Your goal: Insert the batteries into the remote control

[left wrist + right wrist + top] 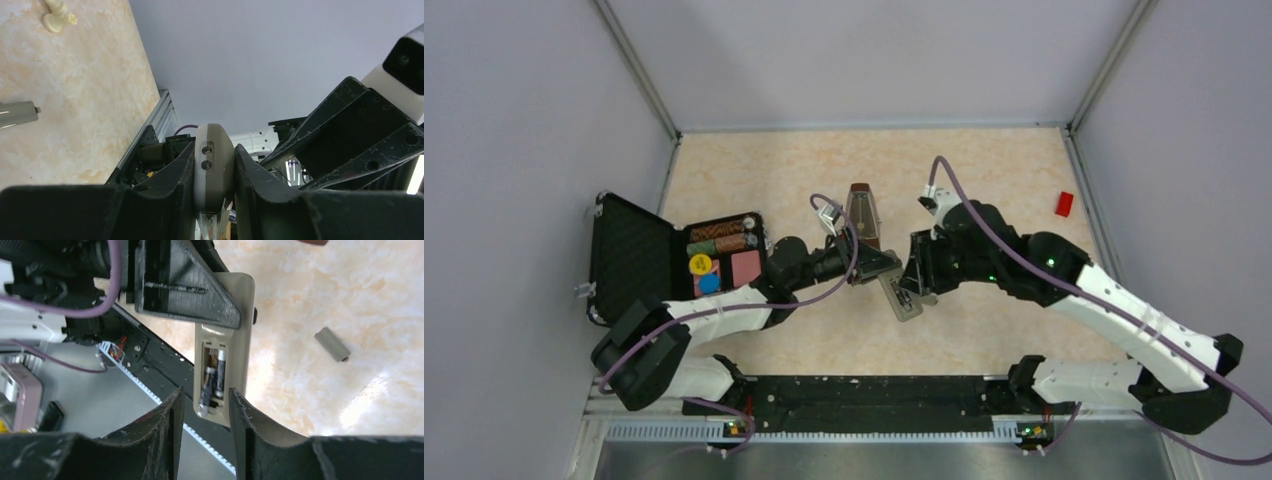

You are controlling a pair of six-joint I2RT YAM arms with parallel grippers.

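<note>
My left gripper (pixel 879 265) is shut on the remote control (pixel 902 296) and holds it above the table, grey back up. In the left wrist view the remote (pixel 214 165) sits edge-on between both fingers. In the right wrist view the remote (pixel 235 340) has its battery bay open, with the two dark batteries (pixel 212 377) lying in it side by side, the left one slightly askew. My right gripper (pixel 204 397) hovers just above the bay's near end, its jaws a little apart with nothing between them.
The small grey cover piece (pixel 332 344) lies loose on the table beside the remote. The brown metronome (pixel 862 212) stands just behind the grippers. An open black case (pixel 674 258) with coloured items is at the left. A red block (pixel 1064 204) lies far right.
</note>
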